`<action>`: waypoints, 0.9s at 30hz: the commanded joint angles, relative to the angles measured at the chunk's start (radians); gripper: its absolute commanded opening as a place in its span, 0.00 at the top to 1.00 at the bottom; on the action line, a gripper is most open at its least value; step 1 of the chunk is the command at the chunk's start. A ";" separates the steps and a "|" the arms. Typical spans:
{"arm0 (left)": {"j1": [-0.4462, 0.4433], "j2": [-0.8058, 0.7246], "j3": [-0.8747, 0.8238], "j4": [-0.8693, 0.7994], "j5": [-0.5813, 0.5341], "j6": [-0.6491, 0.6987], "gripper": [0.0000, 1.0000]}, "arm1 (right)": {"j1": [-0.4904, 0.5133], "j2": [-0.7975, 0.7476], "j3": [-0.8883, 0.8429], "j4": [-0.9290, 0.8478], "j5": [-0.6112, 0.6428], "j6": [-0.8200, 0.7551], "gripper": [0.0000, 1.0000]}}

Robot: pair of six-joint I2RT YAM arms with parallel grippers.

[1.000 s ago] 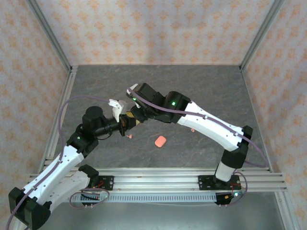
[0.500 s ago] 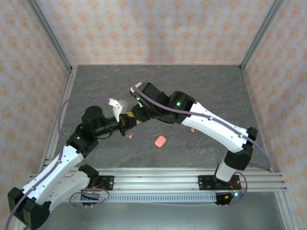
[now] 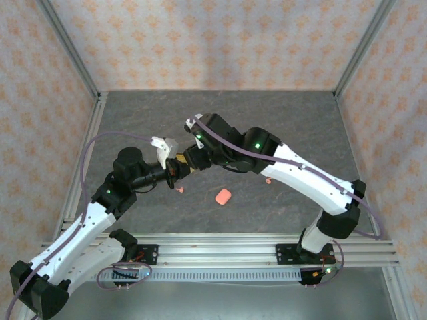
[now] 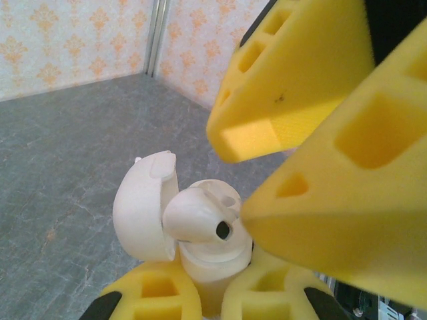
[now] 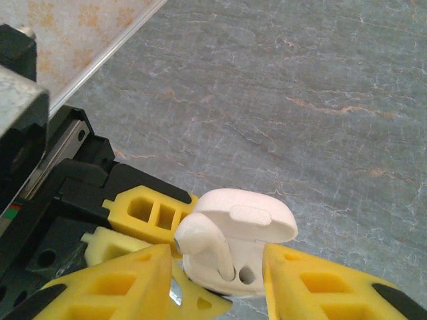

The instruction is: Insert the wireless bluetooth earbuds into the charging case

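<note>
Clamping white case (image 4: 143,203) with left fingers (image 4: 153,293), lid open, above bench (image 5: 333,100). Straddling whitish earbud (image 4: 193,217) at case mouth with right fingers (image 5: 133,280), spread apart. Risking earbud seating crooked, tipping out of case if nudged.

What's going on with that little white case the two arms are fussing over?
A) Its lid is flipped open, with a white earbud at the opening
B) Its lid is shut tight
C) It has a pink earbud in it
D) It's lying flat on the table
A: the white case, clamped in the left gripper, has its lid swung back, and a white earbud sits at its mouth.
</note>
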 commanded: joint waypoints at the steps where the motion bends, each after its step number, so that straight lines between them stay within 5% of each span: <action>1: -0.009 -0.018 0.044 0.040 -0.009 0.008 1.00 | -0.013 -0.046 -0.014 0.033 -0.010 0.025 0.59; 27: -0.029 -0.026 0.050 0.025 0.020 0.027 1.00 | -0.077 -0.082 -0.082 0.066 -0.241 0.057 0.61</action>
